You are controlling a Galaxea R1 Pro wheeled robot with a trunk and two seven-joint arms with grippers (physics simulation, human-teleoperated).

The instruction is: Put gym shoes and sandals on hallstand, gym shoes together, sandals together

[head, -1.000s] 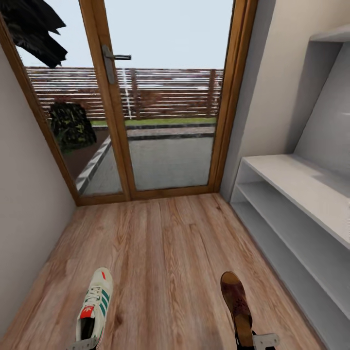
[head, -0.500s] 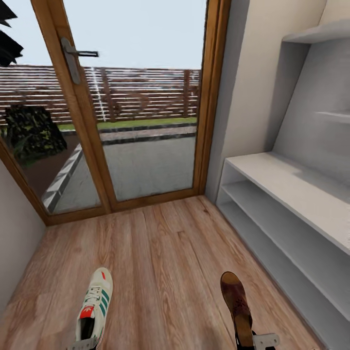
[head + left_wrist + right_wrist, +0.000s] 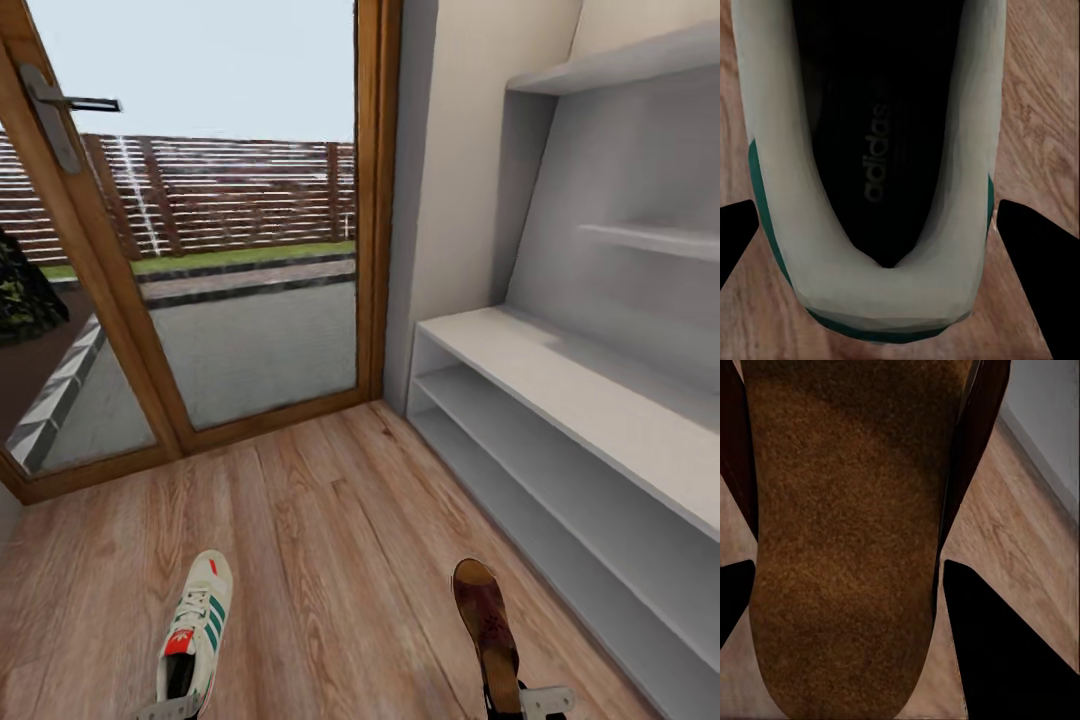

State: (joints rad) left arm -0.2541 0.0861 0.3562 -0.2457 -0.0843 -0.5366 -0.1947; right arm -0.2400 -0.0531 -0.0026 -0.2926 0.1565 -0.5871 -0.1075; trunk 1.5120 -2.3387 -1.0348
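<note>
My left gripper [image 3: 889, 225] was pinching the gym shoe [image 3: 195, 635] at its heel, and my right gripper [image 3: 847, 585] was clamped on the sandal [image 3: 485, 625] at its heel. Both hung above the corridor floor [image 3: 330, 540], with the hallstand [image 3: 580, 400] to my right. The shoe looked light with a soft collar; the sandal's sole looked stiffer, so gripping the heels seemed sensible.

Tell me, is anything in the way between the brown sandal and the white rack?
Nothing visible. The sandal is at the right end effector, and only bare wood floor lies between it and the rack, whose visible shelves look empty.
</note>
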